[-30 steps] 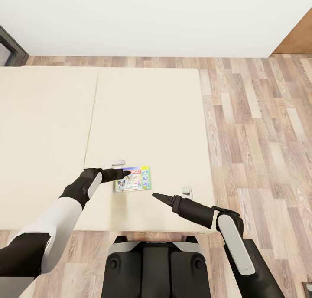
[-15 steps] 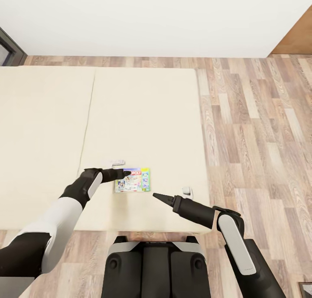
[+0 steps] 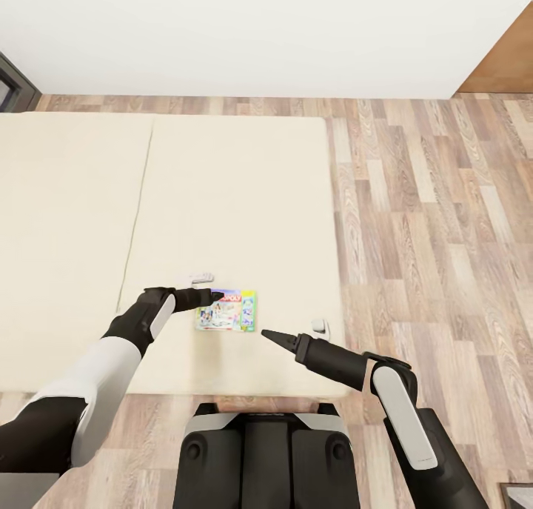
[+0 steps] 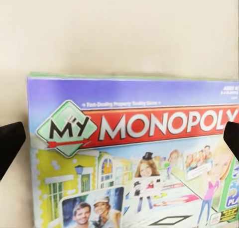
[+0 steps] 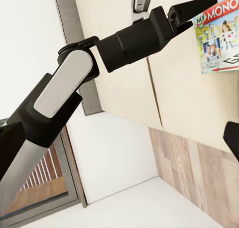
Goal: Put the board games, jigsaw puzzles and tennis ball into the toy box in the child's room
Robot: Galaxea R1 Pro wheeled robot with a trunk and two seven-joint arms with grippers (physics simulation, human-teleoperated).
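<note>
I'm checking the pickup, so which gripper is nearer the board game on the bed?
Left. The left gripper sits at the board game's top left corner, jaws either side of it. The right gripper hovers off its lower right corner, apart from it.

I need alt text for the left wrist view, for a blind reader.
A My Monopoly board game lies flat on the beige bed, its red title banner facing the camera. The dark fingertips of the left end effector stand at either side of it.
</note>
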